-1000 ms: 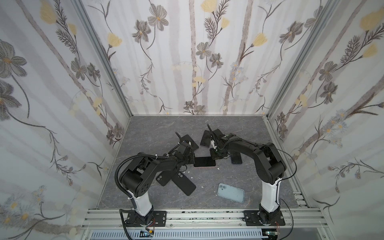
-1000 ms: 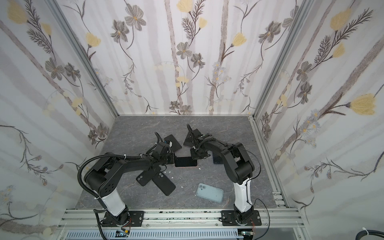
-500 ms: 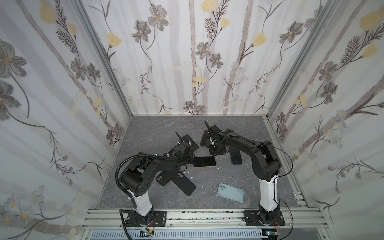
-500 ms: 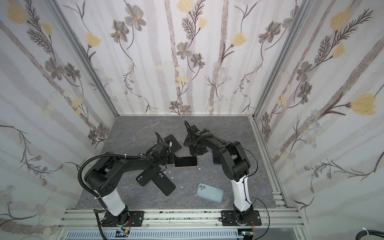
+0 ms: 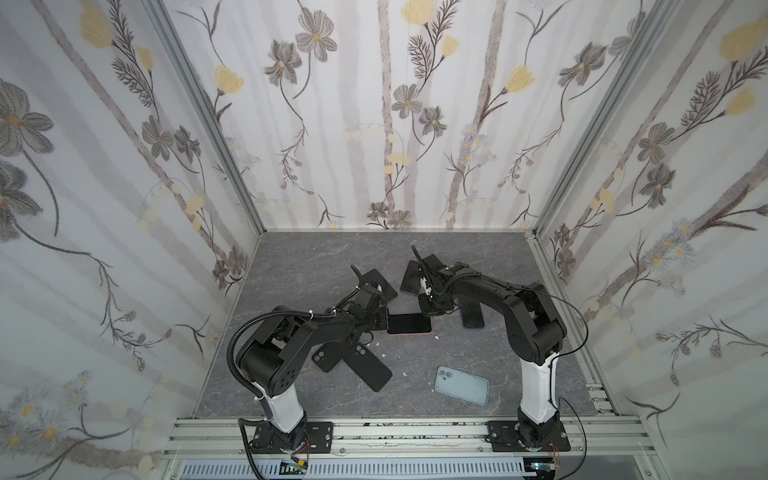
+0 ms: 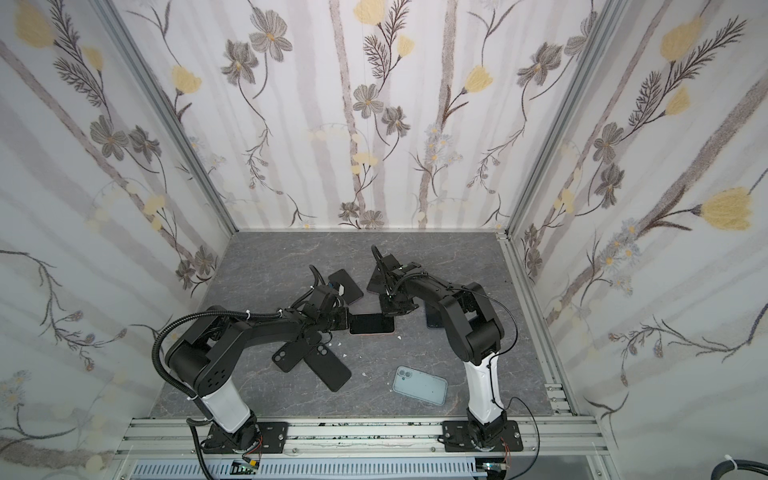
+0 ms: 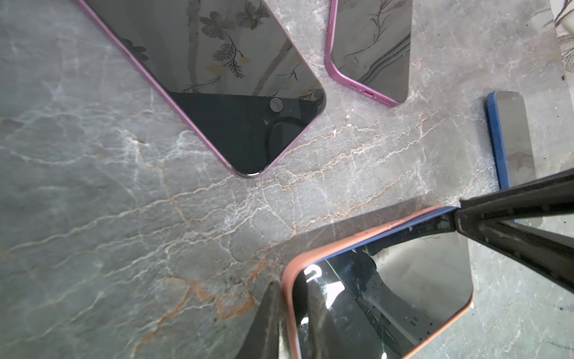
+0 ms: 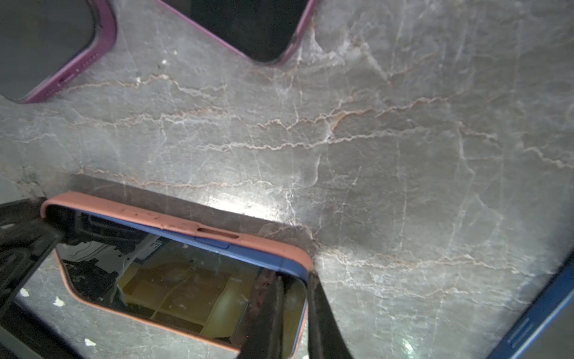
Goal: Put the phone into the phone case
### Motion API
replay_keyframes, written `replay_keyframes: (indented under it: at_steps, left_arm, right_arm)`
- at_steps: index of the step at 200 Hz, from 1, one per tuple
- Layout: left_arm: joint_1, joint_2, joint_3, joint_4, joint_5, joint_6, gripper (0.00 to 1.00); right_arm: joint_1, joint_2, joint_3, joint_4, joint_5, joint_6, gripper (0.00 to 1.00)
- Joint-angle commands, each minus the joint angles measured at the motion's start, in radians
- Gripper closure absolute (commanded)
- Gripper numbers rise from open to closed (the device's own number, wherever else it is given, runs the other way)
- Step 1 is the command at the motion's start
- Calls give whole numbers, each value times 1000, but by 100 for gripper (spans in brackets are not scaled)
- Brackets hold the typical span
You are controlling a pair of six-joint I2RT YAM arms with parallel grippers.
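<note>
Back down at centre frame after lifting, right gripper (image 5: 429,315) clenched on phone (image 5: 409,324), left gripper (image 5: 384,323) likewise. Seemingly not seated flush in phone case (image 8: 174,222).

The phone (image 8: 186,279) has a glossy, mirror-like glass face and a smooth blue rim. It sits in a matt salmon case (image 8: 139,214) that looks like soft, slightly scuffed rubbery plastic. Under the case, the table (image 8: 403,155) is a grey marble-look slab with a dull sheen, and the purple phone (image 7: 217,77) beside the case has the same glossy glass with a satin rim.
</note>
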Motion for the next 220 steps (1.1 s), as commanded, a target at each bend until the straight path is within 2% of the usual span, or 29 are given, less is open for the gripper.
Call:
replay_keyframes:
  at_steps: [1, 22, 90, 127, 149, 183, 220]
  left_arm:
    - [-5, 18, -17, -182, -9, -6, 84]
    - [-10, 20, -26, -172, -3, -14, 85]
    - [-18, 27, -46, -158, -8, -35, 86]
    - [-17, 12, -31, -159, -15, -34, 86]
    - [-17, -5, 13, -182, -29, -12, 85]
    - [-7, -95, 96, -238, -90, 30, 80]
    - [9, -260, 152, -329, -221, 77, 75]
  right_arm:
    - [0, 40, -32, -79, 107, 10, 88]
    - [-1, 48, -66, -88, 162, 16, 91]
    - [21, 87, -148, -40, 93, 16, 91]
    - [24, 38, -88, -59, 97, 14, 89]
    - [24, -9, 1, -62, 96, -17, 83]
    - [38, -82, 139, -33, 25, -200, 65]
    - [70, -218, 123, 105, 97, -373, 56]
